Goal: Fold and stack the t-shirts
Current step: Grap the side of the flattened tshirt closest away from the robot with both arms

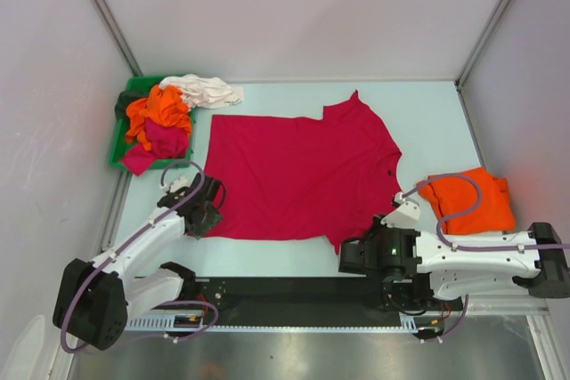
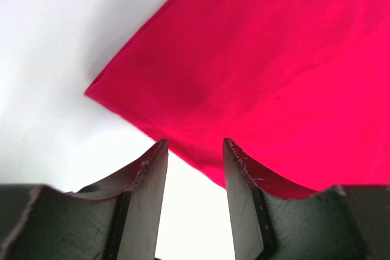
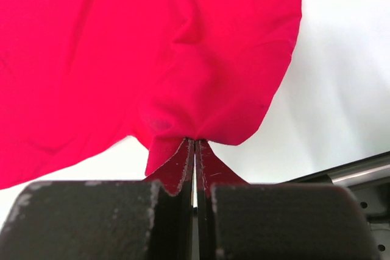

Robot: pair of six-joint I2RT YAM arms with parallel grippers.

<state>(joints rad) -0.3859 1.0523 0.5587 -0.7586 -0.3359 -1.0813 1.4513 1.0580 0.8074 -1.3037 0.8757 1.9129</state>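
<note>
A large crimson-red t-shirt [image 1: 303, 171] lies spread flat mid-table, one sleeve pointing to the far side. My left gripper [image 1: 207, 213] is at its near-left corner. In the left wrist view that gripper [image 2: 195, 150] is open, and the red hem [image 2: 183, 120] runs just past its fingertips with bare table between them. My right gripper [image 1: 350, 257] is at the shirt's near-right corner. Seen from the right wrist, this gripper [image 3: 195, 142] is shut on a bunched pinch of the red cloth [image 3: 183, 59]. A folded orange t-shirt [image 1: 476, 202] lies at the right.
A green bin [image 1: 118, 144] at the far left holds crumpled orange [image 1: 156, 113] and magenta [image 1: 165, 141] shirts. A white shirt [image 1: 209, 91] spills over its far rim. Side walls close in the table. The black base rail [image 1: 294, 291] runs along the near edge.
</note>
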